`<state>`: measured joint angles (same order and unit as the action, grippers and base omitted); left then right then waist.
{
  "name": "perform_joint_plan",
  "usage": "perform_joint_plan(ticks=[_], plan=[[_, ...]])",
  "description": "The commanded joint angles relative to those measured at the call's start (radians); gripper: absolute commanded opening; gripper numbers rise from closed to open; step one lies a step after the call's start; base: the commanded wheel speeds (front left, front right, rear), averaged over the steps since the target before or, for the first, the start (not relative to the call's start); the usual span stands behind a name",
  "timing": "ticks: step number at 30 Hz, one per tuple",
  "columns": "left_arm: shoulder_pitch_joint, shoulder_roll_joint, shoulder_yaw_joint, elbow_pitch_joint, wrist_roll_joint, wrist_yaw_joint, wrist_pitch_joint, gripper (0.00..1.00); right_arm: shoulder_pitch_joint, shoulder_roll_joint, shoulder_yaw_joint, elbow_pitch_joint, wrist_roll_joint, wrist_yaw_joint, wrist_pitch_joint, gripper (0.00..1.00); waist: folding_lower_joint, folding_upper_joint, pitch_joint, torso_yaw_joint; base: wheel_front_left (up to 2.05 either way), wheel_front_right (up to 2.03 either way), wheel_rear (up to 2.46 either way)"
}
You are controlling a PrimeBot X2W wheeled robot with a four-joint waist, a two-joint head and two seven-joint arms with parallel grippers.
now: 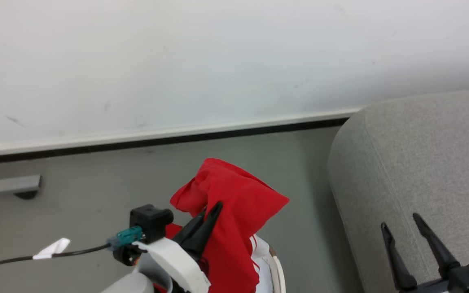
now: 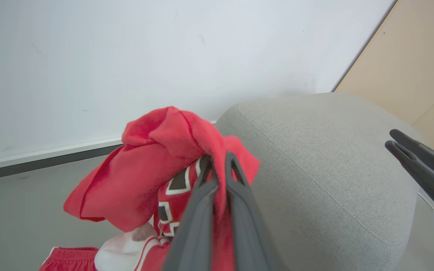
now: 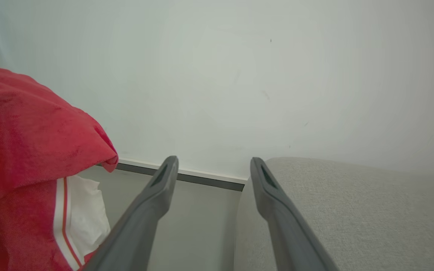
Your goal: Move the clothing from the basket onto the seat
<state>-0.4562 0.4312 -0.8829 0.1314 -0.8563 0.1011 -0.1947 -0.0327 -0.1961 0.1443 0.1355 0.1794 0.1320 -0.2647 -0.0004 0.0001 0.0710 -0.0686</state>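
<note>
My left gripper (image 1: 214, 209) is shut on the clothing (image 1: 234, 199), a bright red garment held up in the air above the basket (image 1: 277, 269), whose white wall and brown rim peek out at the bottom. In the left wrist view the fingers (image 2: 219, 158) pinch the red fabric (image 2: 141, 169), and a black-and-white print and white-striped red cloth hang below. The seat (image 1: 417, 162), large and light grey, stands to the right. My right gripper (image 1: 399, 220) is open and holds nothing, over the seat's near edge; its fingers (image 3: 214, 162) are spread, with the seat (image 3: 352, 210) to the right and the clothing (image 3: 25, 143) to the left.
A white wall with a dark baseboard (image 1: 169, 138) runs behind the grey floor (image 1: 96, 191). A small grey block (image 1: 10, 185) sits on the floor at far left. A black cable with a white tag (image 1: 53, 247) trails from my left wrist. A beige panel (image 2: 409, 56) stands beyond the seat.
</note>
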Motion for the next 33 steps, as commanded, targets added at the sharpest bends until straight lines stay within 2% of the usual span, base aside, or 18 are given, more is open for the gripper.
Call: perform_joint_plan(ticks=[1,9,14,20,27,30,33], plan=[[0.015,0.015,0.008,-0.02,-0.013,0.009,0.003,0.0,0.02,-0.008,0.005,0.006,0.009,-0.002,0.001,1.0,0.0004,-0.0001,-0.042,0.001,0.0,0.0,0.0],[-0.002,0.103,0.061,-0.174,-0.013,0.068,0.04,0.0,0.069,-0.018,0.072,0.023,0.041,-0.002,0.001,1.0,0.0004,-0.0001,-0.09,-0.013,0.0,0.0,0.0],[-0.023,0.133,0.094,-0.243,-0.011,0.109,0.054,0.0,0.06,-0.039,0.146,0.021,0.08,-0.002,0.001,1.0,0.0004,-0.0001,-0.097,-0.018,0.0,0.0,0.0],[-0.039,0.128,0.104,-0.271,0.002,0.145,0.067,0.0,0.023,-0.07,0.265,-0.004,0.141,-0.002,0.0,1.0,0.0004,-0.0001,-0.098,-0.021,0.0,0.0,0.0],[-0.061,0.099,0.083,-0.262,0.013,0.141,0.075,0.0,-0.045,-0.102,0.466,-0.055,0.212,-0.002,0.0,1.0,0.0004,-0.0001,-0.096,-0.027,0.0,0.0,0.0],[-0.069,0.092,0.077,-0.255,0.016,0.136,0.078,0.0,-0.092,-0.083,0.568,-0.051,0.248,-0.002,0.001,1.0,0.0004,-0.0001,-0.095,-0.032,0.0,0.0,0.0],[-0.074,0.087,0.073,-0.25,0.017,0.135,0.077,0.0,-0.136,-0.066,0.626,-0.038,0.268,-0.002,0.0,1.0,0.0004,-0.0001,-0.093,-0.034,0.0,0.0,0.0]])
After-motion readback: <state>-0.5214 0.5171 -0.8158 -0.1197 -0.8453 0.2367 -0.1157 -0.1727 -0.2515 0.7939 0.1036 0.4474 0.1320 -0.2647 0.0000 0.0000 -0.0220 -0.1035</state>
